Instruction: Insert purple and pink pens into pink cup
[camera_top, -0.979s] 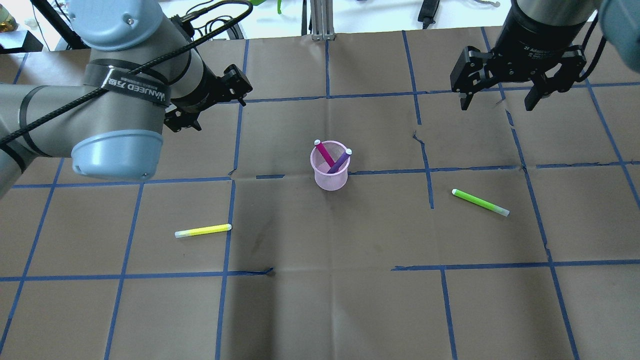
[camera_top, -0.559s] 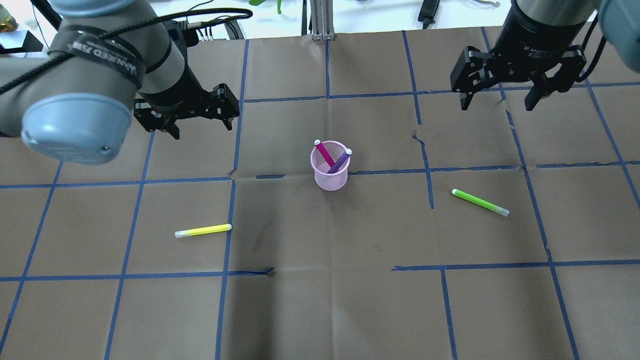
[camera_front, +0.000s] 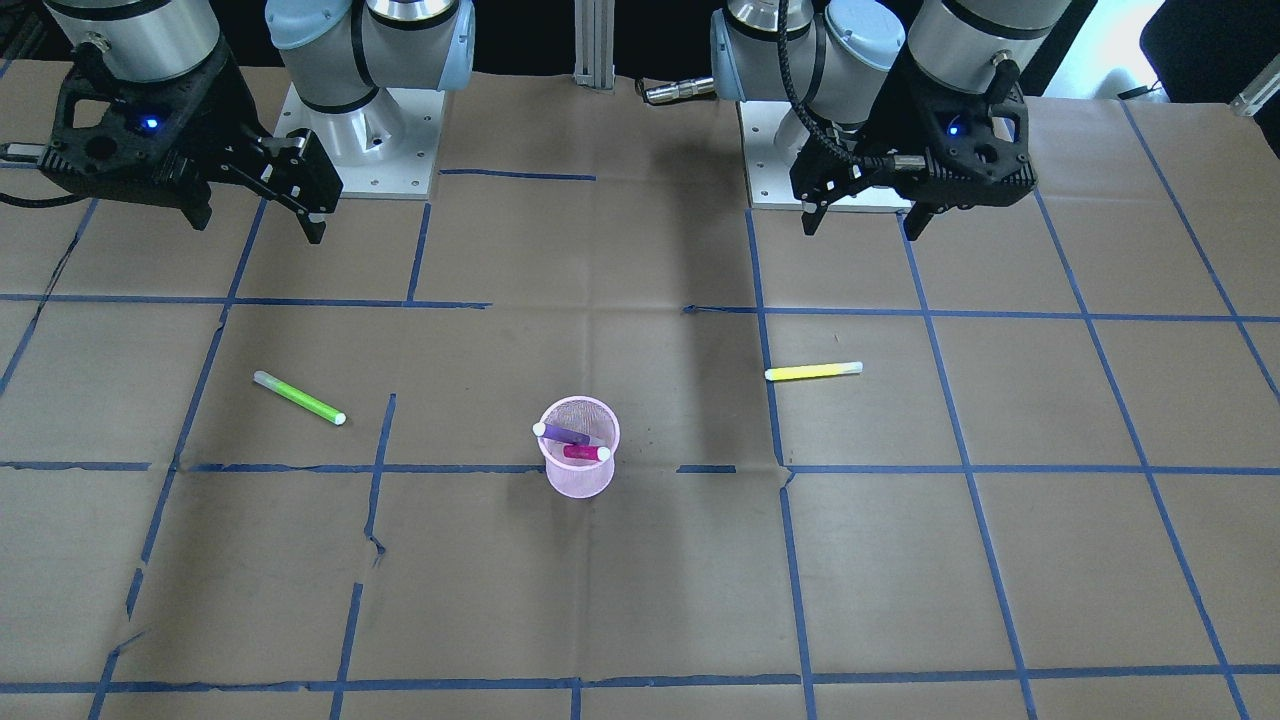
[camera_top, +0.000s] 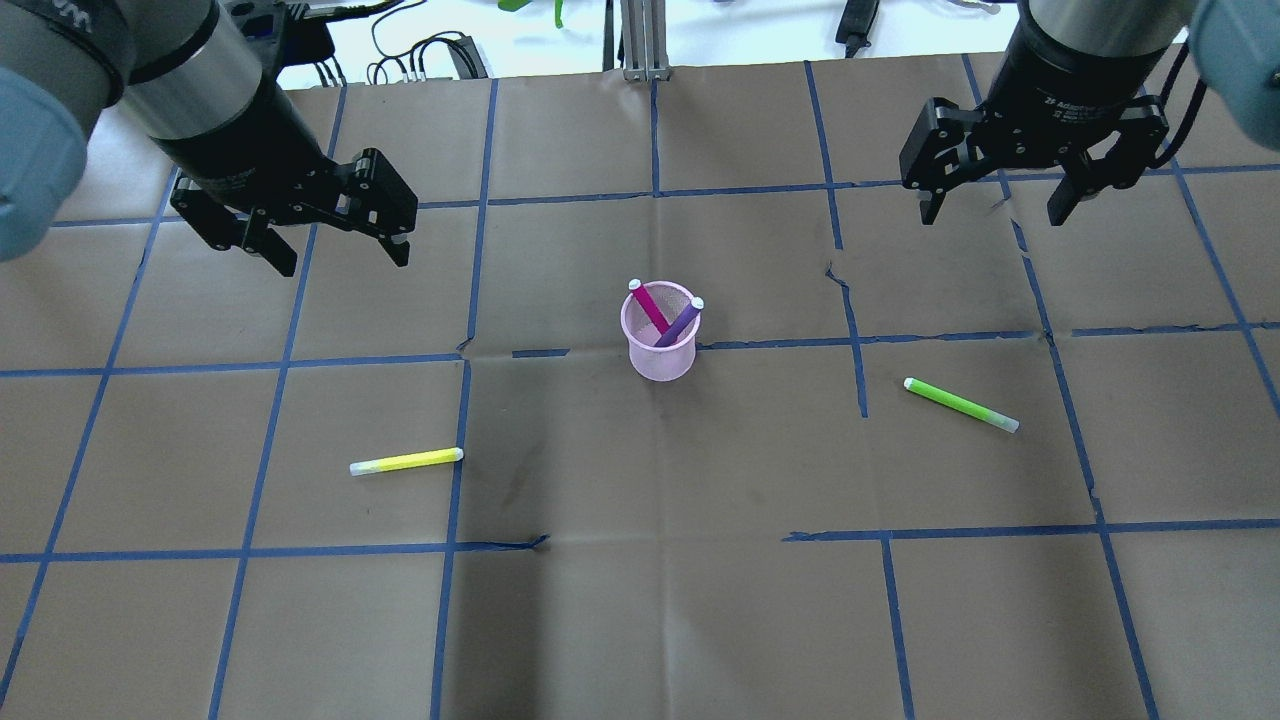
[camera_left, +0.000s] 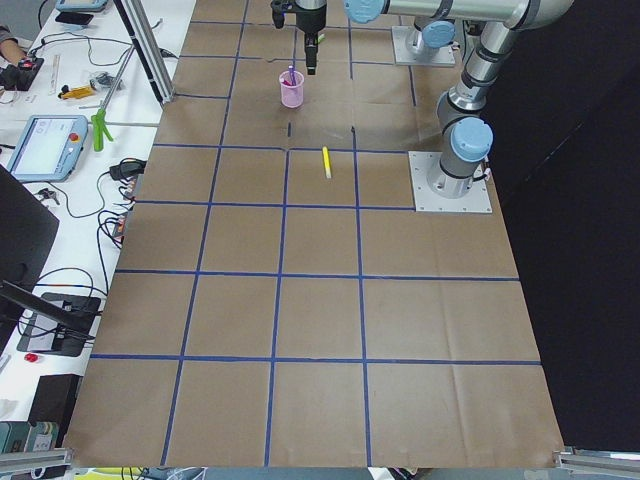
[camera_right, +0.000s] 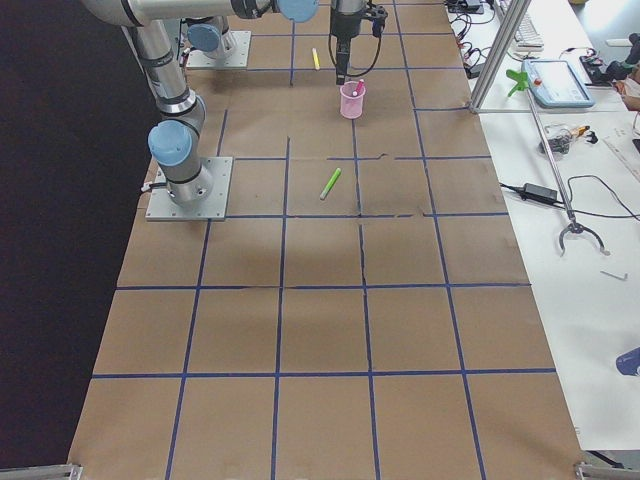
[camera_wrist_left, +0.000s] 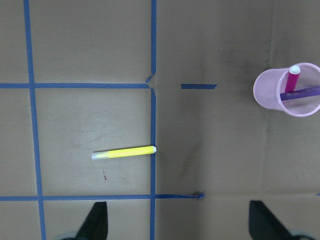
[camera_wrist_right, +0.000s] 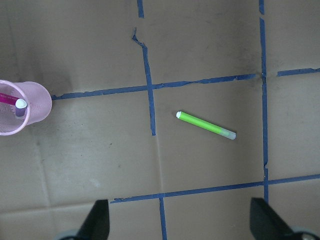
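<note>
Left fingers (camera_top: 392, 240) released, spread wide, nothing between them, hanging above the bench (camera_top: 640, 600). Right fingers (camera_top: 930, 205) also released and wide, nothing held, above the bench too.

Pink cup (camera_top: 660, 355) stands upright on the bench, roughly midway between the two sets of fingers and farther from the robot than both, well apart from each. Pink pen (camera_top: 648, 307) and purple pen (camera_top: 680, 325) both sit inside the cup, leaning and crossing each other, white caps poking over the rim. No fingers touch the cup or either pen.

Yellow pen (camera_top: 407, 461) lies flat on the bench, robot-side of the left fingers, well apart from them; in the left wrist view it sits ahead, between the two fingertips, with the cup off toward the right-hand fingertip. Green pen (camera_top: 960, 404) lies flat, robot-side of the right fingers, well apart; in the right wrist view it sits ahead between the fingertips, with the cup at the far left edge.
</note>
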